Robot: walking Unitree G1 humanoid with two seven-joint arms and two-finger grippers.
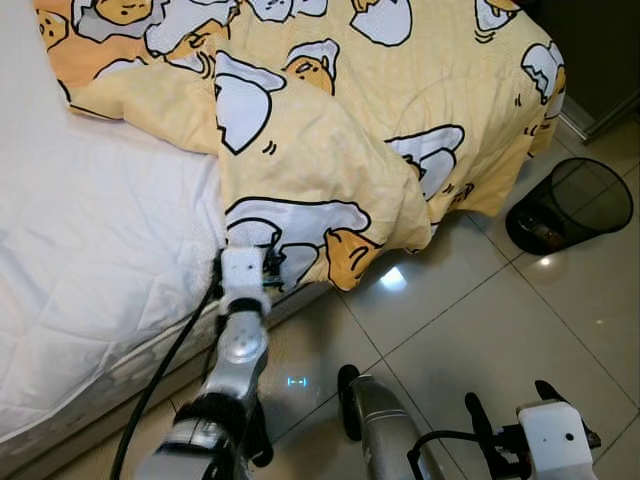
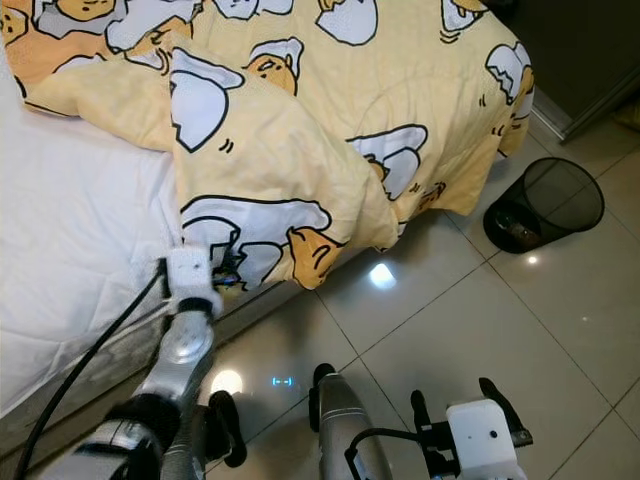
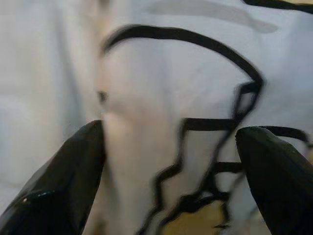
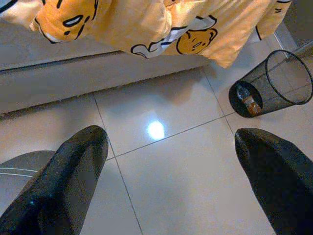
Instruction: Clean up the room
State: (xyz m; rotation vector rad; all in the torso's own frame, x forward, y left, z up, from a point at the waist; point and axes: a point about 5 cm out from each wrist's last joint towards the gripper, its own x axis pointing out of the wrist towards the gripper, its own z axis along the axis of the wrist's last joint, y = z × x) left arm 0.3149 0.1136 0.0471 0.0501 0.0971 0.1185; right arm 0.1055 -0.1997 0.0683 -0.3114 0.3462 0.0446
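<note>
Standing on glossy tiled floor (image 1: pixel 470 330), near bed corner: 1 black mesh wastebasket (image 1: pixel 570 205), holding some litter at bottom.

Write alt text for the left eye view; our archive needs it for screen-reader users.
The left gripper reaches open-fingered to the hanging edge of a yellow cartoon-egg blanket draped off a bed with a white mattress cover. The right gripper hangs low over the tiled floor; a black mesh wastebasket stands beyond.

Silver arms; white wrist blocks; black cables; black pincer fingers (image 3: pixel 63 181).
</note>
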